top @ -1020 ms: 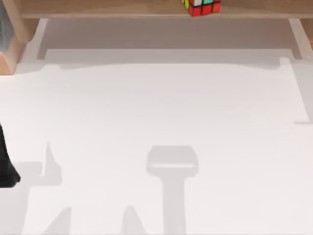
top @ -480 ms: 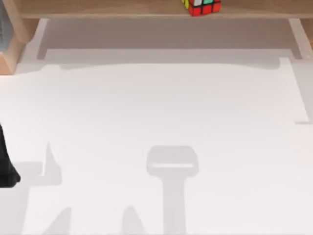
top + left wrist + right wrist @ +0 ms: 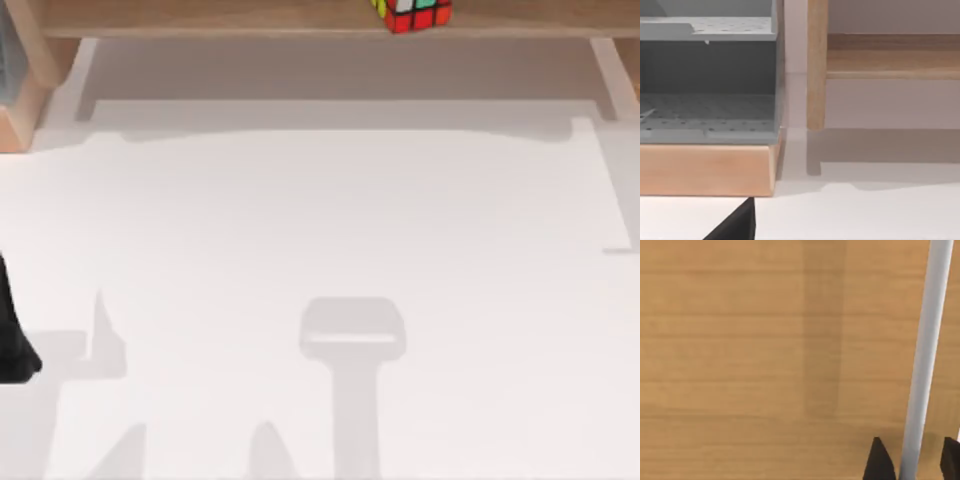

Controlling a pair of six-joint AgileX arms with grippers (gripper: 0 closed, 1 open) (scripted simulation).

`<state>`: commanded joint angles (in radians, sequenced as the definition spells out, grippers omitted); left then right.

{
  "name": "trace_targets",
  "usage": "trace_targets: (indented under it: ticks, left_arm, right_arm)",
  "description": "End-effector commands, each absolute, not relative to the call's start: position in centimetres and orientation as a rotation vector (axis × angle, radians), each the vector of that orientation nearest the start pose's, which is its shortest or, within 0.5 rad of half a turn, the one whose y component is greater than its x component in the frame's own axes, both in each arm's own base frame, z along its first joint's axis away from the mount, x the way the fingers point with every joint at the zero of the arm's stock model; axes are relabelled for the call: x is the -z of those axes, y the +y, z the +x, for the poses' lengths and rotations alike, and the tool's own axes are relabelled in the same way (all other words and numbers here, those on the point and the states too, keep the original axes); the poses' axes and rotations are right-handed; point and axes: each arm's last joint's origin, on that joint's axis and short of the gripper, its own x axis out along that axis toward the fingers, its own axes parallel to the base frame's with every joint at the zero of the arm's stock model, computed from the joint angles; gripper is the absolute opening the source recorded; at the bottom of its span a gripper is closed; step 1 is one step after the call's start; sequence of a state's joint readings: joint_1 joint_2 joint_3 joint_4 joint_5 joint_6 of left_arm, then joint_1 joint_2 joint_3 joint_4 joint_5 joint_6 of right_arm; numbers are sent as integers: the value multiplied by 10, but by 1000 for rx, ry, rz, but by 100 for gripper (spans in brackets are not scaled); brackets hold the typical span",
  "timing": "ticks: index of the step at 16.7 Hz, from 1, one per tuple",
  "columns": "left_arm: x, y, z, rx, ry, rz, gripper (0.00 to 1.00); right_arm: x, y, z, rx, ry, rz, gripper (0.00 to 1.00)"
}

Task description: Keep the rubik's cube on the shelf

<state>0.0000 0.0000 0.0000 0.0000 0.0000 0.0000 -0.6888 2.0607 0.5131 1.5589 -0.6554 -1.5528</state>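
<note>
The rubik's cube (image 3: 412, 14) sits on the shelf (image 3: 200, 18) at the far edge of the table, right of centre, with red, green and yellow stickers showing. No gripper is near it. My left arm (image 3: 12, 340) is parked at the table's left edge, and a dark part of my left gripper (image 3: 737, 225) faces the shelf's wooden post (image 3: 817, 65) and board (image 3: 890, 60). My right gripper (image 3: 914, 462) is open with nothing held. It hangs close to a light-brown wooden surface (image 3: 740, 365), and a white bar (image 3: 926, 355) lies behind its fingertips.
A grey perforated rack (image 3: 707, 80) on a wooden base (image 3: 705, 170) stands left of the shelf. Wooden posts (image 3: 612, 80) hold the shelf above the white table (image 3: 320, 230).
</note>
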Motion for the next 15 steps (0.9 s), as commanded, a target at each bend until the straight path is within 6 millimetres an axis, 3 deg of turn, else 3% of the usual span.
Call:
trace_targets:
  ticks: [2, 11, 15]
  left_arm:
    - [-160, -1, 106, 0, 0, 0, 100]
    - [-160, -1, 106, 0, 0, 0, 100]
    - [-160, -1, 106, 0, 0, 0, 100]
  right_arm:
    - [-89, -179, 250, 8, 8, -1571, 0]
    - [-88, -179, 251, 6, 13, -1565, 0]
    - [-88, -182, 281, 8, 12, -1567, 0]
